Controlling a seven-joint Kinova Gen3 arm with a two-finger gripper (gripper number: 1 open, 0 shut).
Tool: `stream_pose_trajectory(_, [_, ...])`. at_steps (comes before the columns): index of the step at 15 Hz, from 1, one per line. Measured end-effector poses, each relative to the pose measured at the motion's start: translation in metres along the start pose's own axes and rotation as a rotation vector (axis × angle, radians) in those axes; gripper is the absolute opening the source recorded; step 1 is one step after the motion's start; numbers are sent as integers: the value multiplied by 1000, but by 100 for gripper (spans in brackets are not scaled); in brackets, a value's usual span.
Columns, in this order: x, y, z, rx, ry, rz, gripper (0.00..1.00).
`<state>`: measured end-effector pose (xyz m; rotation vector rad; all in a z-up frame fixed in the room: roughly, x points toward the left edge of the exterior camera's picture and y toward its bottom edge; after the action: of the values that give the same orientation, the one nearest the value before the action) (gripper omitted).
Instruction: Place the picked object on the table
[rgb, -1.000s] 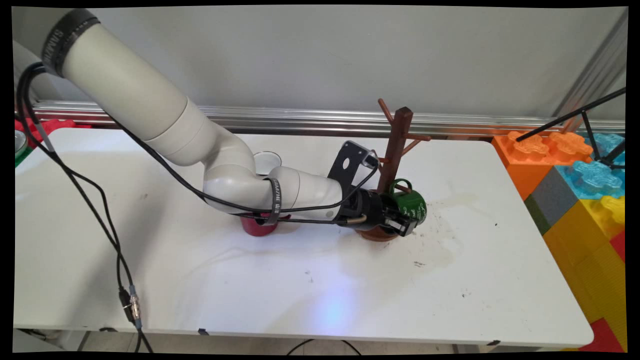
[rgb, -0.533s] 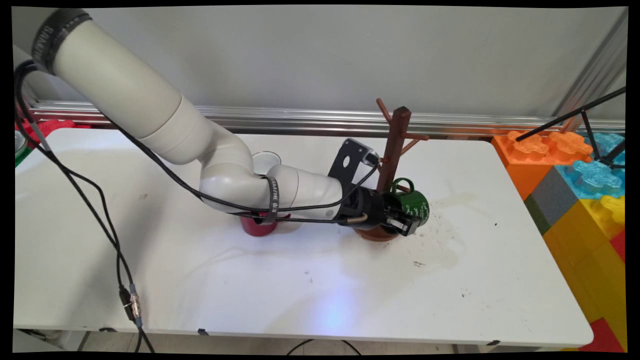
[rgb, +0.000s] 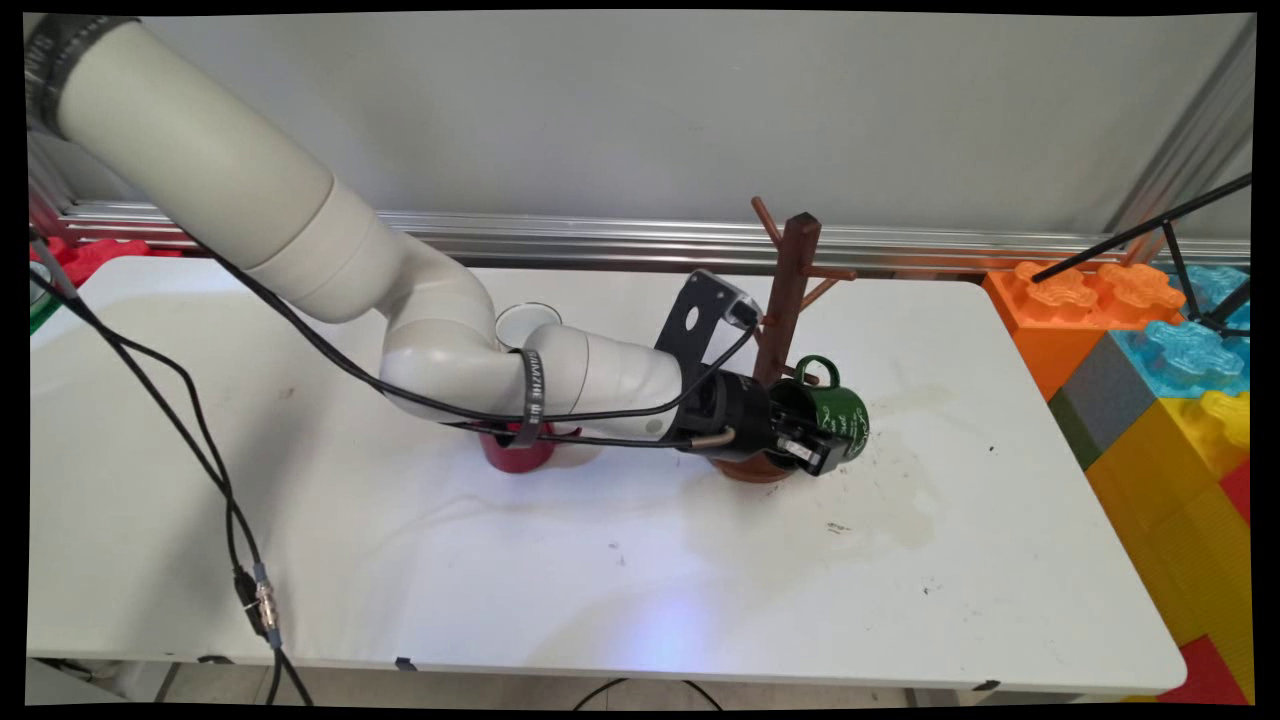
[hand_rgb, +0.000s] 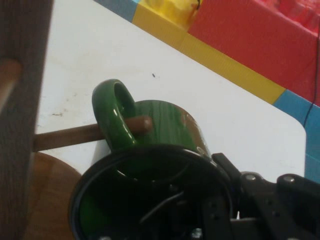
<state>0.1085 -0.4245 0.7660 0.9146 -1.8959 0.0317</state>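
Note:
My gripper (rgb: 806, 447) is shut on the rim of a green mug (rgb: 840, 414), which lies tilted on its side just right of a brown wooden mug tree (rgb: 795, 285). In the hand view the mug (hand_rgb: 167, 127) opens toward the camera. Its handle (hand_rgb: 113, 114) is threaded over one low peg (hand_rgb: 70, 137) of the tree, and the peg's tip pokes out past the handle. One black finger (hand_rgb: 226, 172) lies against the outside of the rim. The tree's round base (rgb: 745, 468) sits right under my wrist.
A red cup (rgb: 515, 455) stands under the forearm, with a clear glass (rgb: 528, 320) behind it. Big coloured blocks (rgb: 1170, 390) line the table's right edge, and a black rod (rgb: 1140, 232) crosses above them. Black cables hang at the left.
The gripper and the green mug have shifted slightly to the right, away from the tree's trunk, while the upper arm swung left. The grip on the mug is unchanged.

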Motion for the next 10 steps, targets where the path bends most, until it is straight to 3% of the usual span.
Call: stream_pose_trajectory(10, [1,18,-29,-70,-12,93,0])
